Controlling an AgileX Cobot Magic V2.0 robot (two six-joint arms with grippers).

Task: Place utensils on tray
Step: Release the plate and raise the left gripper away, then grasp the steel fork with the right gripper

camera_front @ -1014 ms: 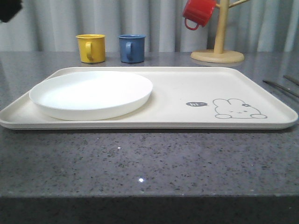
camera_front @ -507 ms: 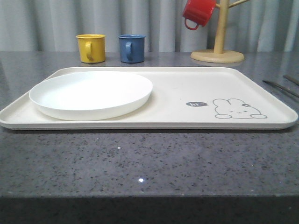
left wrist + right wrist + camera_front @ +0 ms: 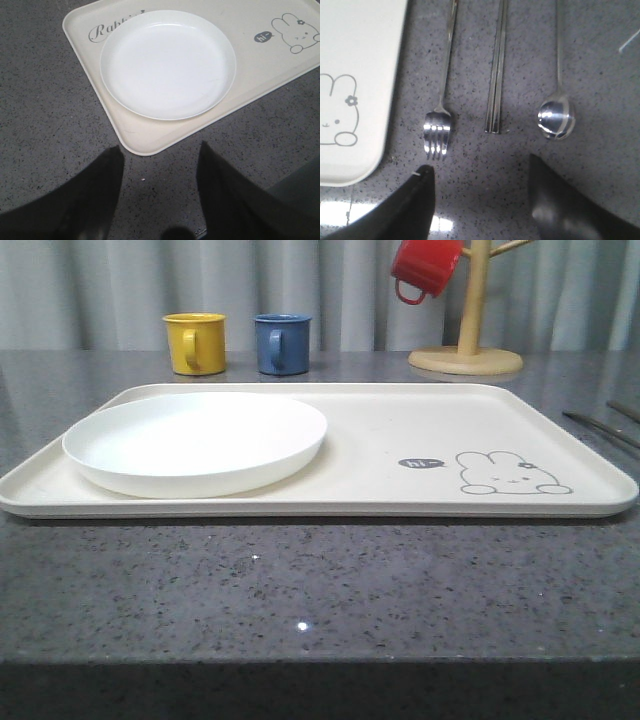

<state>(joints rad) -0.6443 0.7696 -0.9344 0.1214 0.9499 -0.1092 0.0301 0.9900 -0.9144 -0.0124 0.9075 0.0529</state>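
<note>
The cream tray (image 3: 400, 430) with a bunny drawing lies in the middle of the table, and a round white plate (image 3: 195, 443) rests on its left half. In the right wrist view a silver fork (image 3: 440, 117), a pair of chopsticks (image 3: 496, 75) and a spoon (image 3: 556, 117) lie side by side on the dark counter beside the tray's edge (image 3: 375, 100). My right gripper (image 3: 480, 170) hovers open just short of them, holding nothing. My left gripper (image 3: 160, 150) is open above bare counter near a corner of the tray (image 3: 145, 145), by the plate (image 3: 167, 62).
A yellow mug (image 3: 195, 342) and a blue mug (image 3: 281, 343) stand behind the tray. A wooden mug stand (image 3: 466, 355) holds a red mug (image 3: 425, 268) at the back right. Thin utensil handles (image 3: 600, 425) show at the right edge. The counter's front edge is near.
A dark shape at the top-left corner of the front view one second ago has gone out of frame. The tray, plate and mugs have not moved.
</note>
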